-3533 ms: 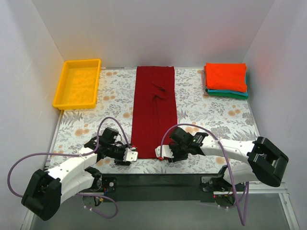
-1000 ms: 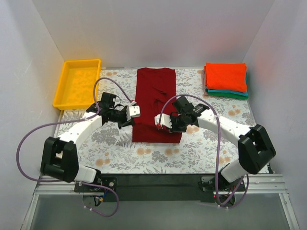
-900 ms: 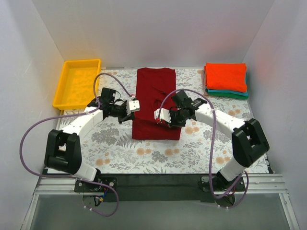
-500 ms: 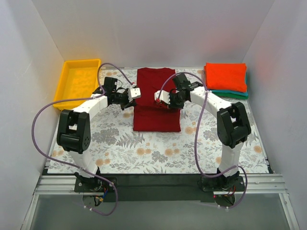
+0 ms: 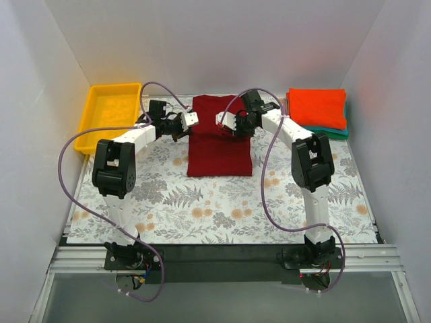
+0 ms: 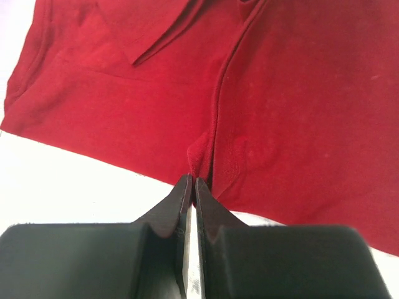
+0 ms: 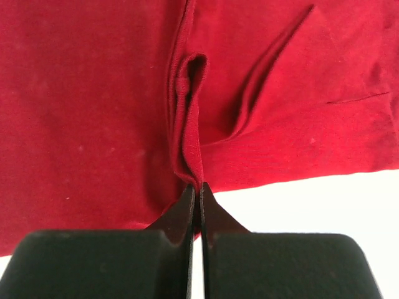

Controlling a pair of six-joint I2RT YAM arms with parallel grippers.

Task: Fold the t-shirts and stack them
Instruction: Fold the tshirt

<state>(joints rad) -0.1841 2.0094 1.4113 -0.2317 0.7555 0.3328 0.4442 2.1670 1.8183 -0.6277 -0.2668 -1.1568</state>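
The dark crimson t-shirt point(image 5: 219, 138) lies at the back middle of the table, its near part doubled over the middle. My left gripper point(image 5: 190, 119) is shut on the shirt's folded hem point(image 6: 201, 156) at its left edge. My right gripper point(image 5: 221, 121) is shut on a pinched ridge of the hem point(image 7: 187, 124) toward the right edge. Both hold the cloth about midway along the shirt. The bright orange-red t-shirt point(image 5: 316, 108) lies folded on the teal green t-shirt point(image 5: 323, 132) at the back right.
A yellow plastic tray point(image 5: 110, 116) stands at the back left. The grey floral-print cloth point(image 5: 215, 202) covers the table. White walls close in the back and both sides. Both arms stretch far forward across the table.
Both grippers have carried the shirt's near hem from the table's front toward the back, folding the shirt's near part over its middle. The long strip is now a shorter rectangle.
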